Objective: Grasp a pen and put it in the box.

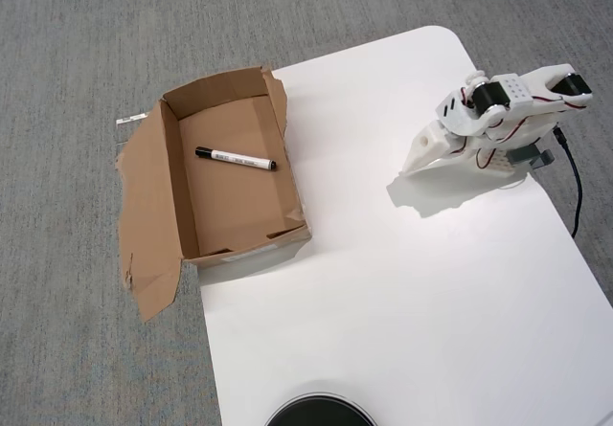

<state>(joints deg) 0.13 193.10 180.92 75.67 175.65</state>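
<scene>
The pen (236, 159) lies flat inside the box (172, 189), well apart from the gripper (414, 165), so placement appears complete. Arm folded at rest; finger state cannot be determined.

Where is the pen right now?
In the overhead view, the pen lies inside the box on the left, far from the end effector.

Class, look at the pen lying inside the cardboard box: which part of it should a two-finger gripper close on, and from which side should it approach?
Grip the pen on its white barrel near the middle, coming straight down from above. It lies flat on the floor of the box, whose upright walls block a sideways approach. Set the fingers across the barrel, since it runs roughly left to right in the overhead view.
</scene>
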